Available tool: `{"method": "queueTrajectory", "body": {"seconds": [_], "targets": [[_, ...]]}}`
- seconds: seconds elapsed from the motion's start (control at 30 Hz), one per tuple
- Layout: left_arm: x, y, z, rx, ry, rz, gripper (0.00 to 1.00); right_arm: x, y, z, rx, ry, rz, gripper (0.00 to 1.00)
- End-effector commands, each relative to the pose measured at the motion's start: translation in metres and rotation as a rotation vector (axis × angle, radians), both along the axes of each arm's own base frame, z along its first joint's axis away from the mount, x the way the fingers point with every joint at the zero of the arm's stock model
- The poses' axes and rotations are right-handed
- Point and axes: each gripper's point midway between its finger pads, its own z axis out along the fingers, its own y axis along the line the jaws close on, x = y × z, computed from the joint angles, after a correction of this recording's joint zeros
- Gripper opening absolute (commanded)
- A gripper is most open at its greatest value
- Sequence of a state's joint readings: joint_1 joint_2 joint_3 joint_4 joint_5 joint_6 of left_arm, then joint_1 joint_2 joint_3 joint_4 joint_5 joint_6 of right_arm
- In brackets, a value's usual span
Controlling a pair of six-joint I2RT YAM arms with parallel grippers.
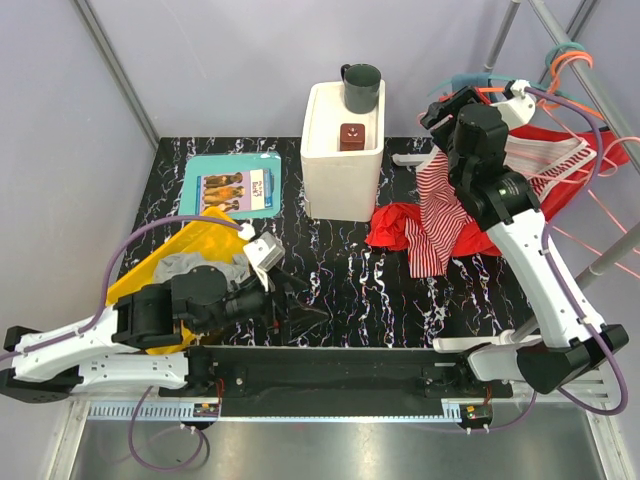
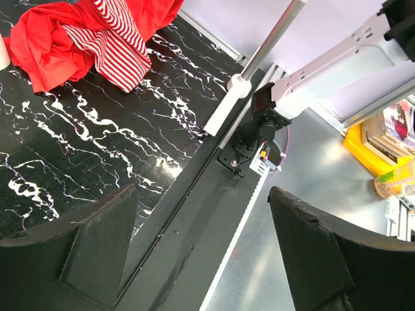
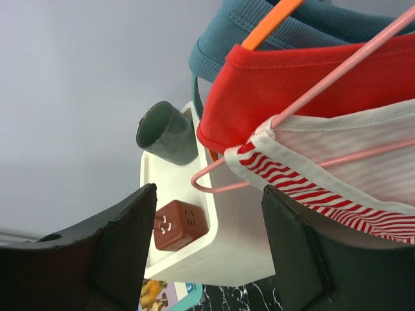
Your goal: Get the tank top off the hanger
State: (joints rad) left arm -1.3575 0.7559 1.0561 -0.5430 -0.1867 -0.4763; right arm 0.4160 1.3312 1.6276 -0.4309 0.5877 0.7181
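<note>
The red-and-white striped tank top [image 1: 438, 215] hangs from a pink wire hanger [image 1: 592, 185] on the rack at the back right, and its lower part trails down to the table. In the right wrist view its white-edged strap [image 3: 311, 175] lies over the pink hanger [image 3: 211, 183], under a red garment [image 3: 292, 84]. My right gripper [image 1: 445, 108] is raised next to the hanger's left end. It [image 3: 209, 192] is open, with the hanger's end and strap just beyond the fingertips and nothing gripped. My left gripper [image 1: 290, 300] is raised over the front middle of the table; it [image 2: 202, 194] is open and empty.
A red cloth [image 1: 395, 225] lies bunched on the table beside the striped fabric. A white box [image 1: 340, 170] carries a dark cup [image 1: 361, 87] and a brown cube [image 1: 351, 136]. A teal board [image 1: 232, 185] and a yellow bag [image 1: 185, 255] are at the left. A teal garment [image 3: 259, 32] hangs on a teal hanger.
</note>
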Motion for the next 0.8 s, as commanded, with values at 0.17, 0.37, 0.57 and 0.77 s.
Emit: {"method": "queueTrajectory", "body": {"seconds": [0.17,0.37,0.57,0.77], "targets": [[-0.009,0.006,0.011,-0.063,-0.008,-0.039,0.87,0.013,-0.010,0.014,0.075,-0.070,-0.115,0.63],[-0.013,0.011,0.013,-0.077,-0.003,-0.055,0.87,0.011,-0.015,0.013,0.080,-0.067,-0.141,0.53],[-0.018,0.012,0.016,-0.083,0.001,-0.080,0.87,-0.003,-0.033,0.016,0.030,-0.055,-0.220,0.52],[-0.020,0.010,0.014,-0.072,0.004,-0.097,0.87,-0.014,-0.053,0.020,-0.019,-0.054,-0.309,0.52]]}}
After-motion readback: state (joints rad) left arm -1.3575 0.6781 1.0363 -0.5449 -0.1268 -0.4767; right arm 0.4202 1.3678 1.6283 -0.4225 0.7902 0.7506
